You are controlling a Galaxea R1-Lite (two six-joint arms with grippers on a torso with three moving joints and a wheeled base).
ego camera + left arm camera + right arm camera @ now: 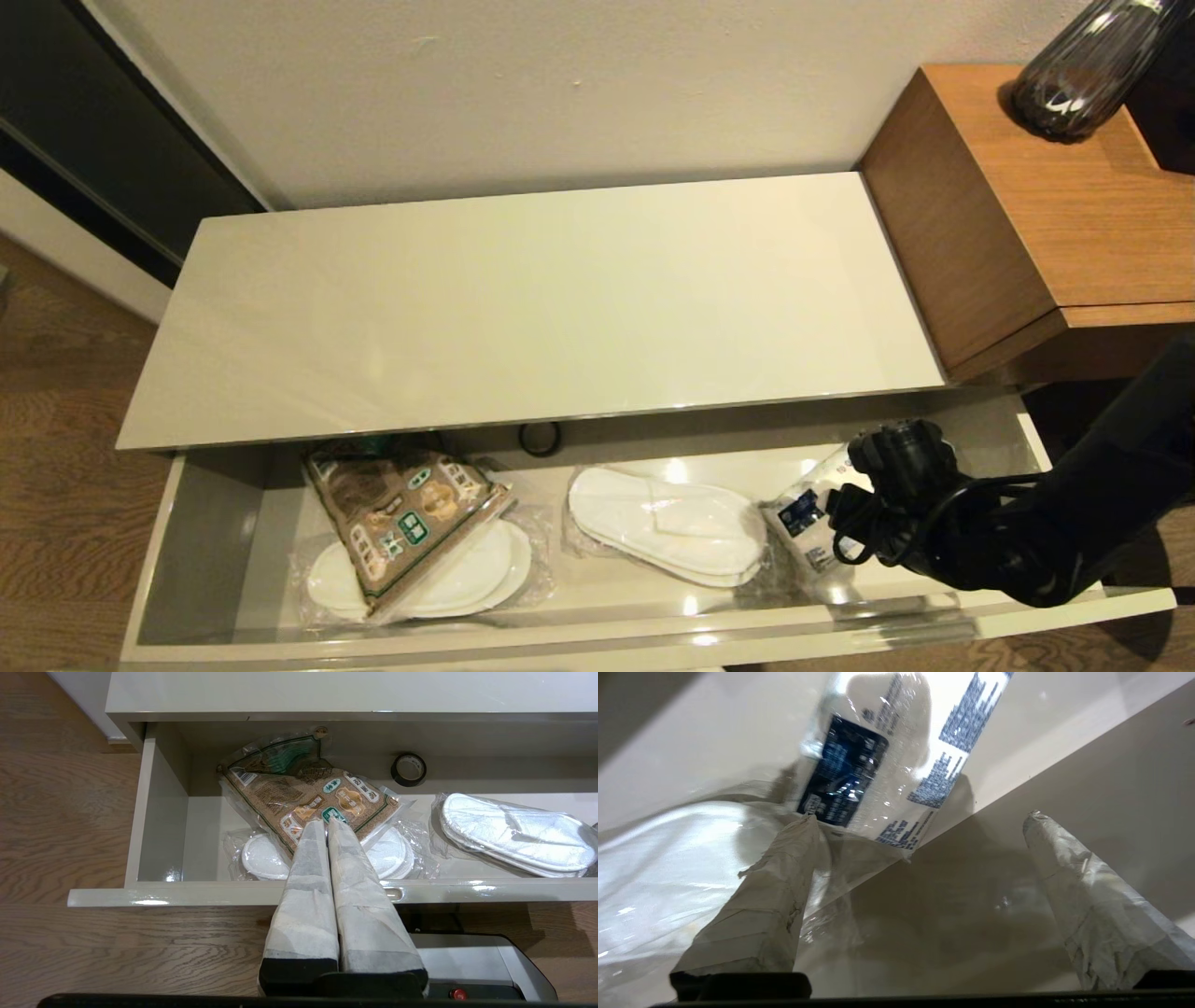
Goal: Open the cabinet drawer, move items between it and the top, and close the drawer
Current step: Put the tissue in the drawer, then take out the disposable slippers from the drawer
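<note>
The cabinet drawer stands pulled out under the bare glossy top. Inside lie the brown-and-green snack bag over one wrapped pair of slippers, the black tape roll at the back, another pair of slippers, and the tissue pack. My right gripper is down in the drawer's right end, open, nothing between its fingers; the tissue pack lies just past one fingertip. My left gripper is shut and empty, hanging in front of the drawer.
A taller brown wooden side table with a dark glass vase stands right of the cabinet. The wall runs close behind the top. Wood floor lies before the drawer's front rim.
</note>
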